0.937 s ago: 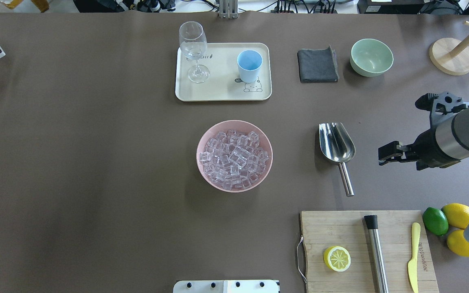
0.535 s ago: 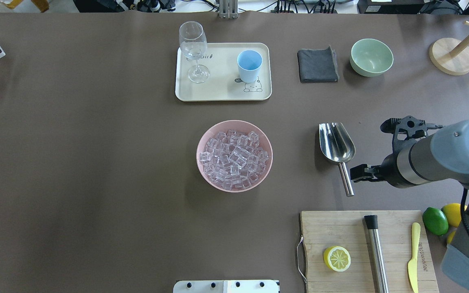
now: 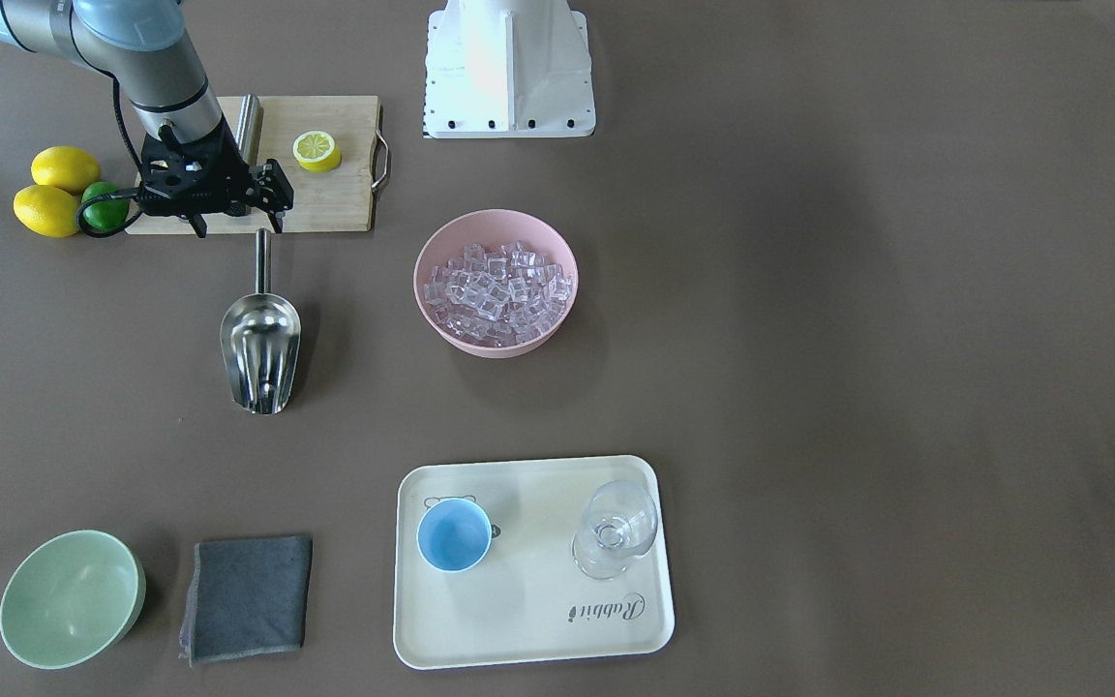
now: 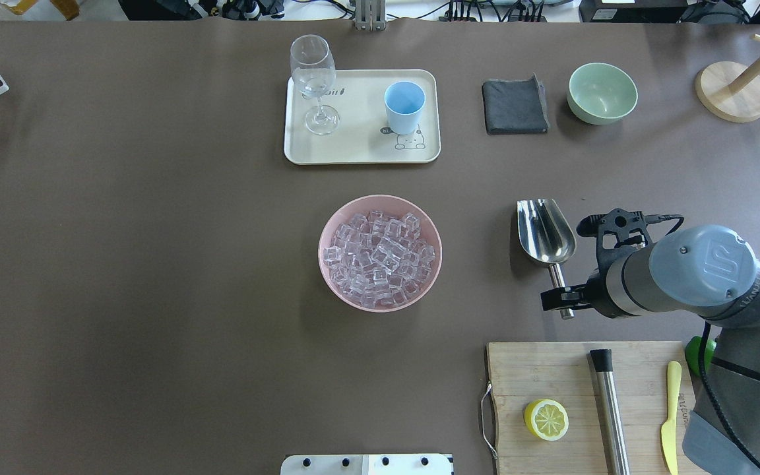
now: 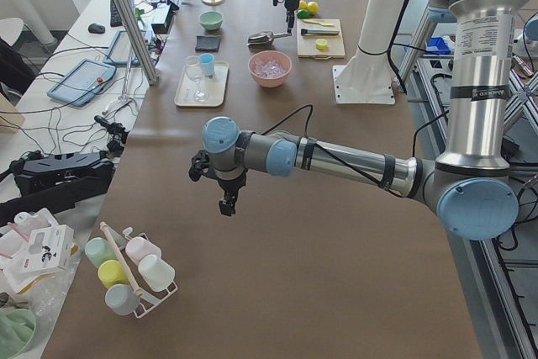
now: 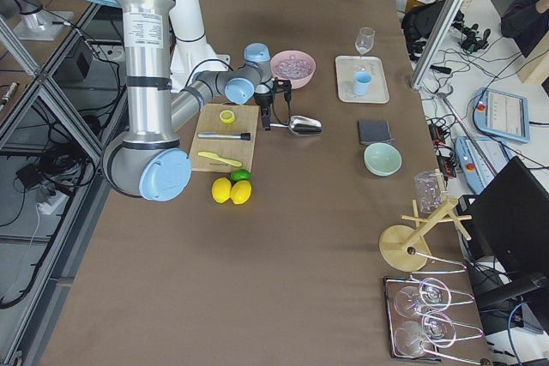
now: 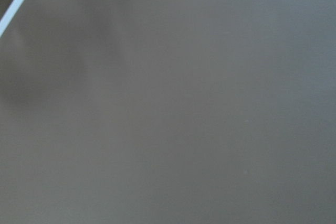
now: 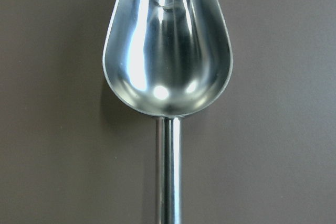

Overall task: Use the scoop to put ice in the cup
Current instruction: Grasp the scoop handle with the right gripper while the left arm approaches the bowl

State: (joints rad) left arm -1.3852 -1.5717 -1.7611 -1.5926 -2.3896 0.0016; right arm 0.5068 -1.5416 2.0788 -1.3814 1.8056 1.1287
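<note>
The steel scoop (image 4: 545, 231) lies on the table right of the pink bowl (image 4: 322, 251), which is full of clear ice cubes (image 4: 380, 254). Its handle points toward the cutting board. My right gripper (image 4: 557, 300) hangs over the end of that handle and looks open. The right wrist view shows the scoop (image 8: 168, 51) centred below, with no fingers around the handle. The light-blue cup (image 4: 404, 105) stands upright on the cream tray (image 4: 360, 148). My left gripper (image 5: 225, 206) hangs over bare table far to the left; I cannot tell whether it is open or shut.
A wine glass (image 4: 314, 72) shares the tray with the cup. A grey cloth (image 4: 515, 105) and a green bowl (image 4: 602, 92) lie at the back right. A cutting board (image 4: 551, 369) holds a lemon half (image 4: 545, 419), a steel cylinder (image 4: 609, 409) and a yellow knife (image 4: 670, 422).
My right arm has swung left and down, from well right of the scoop to over the end of its handle. The scoop has not moved.
</note>
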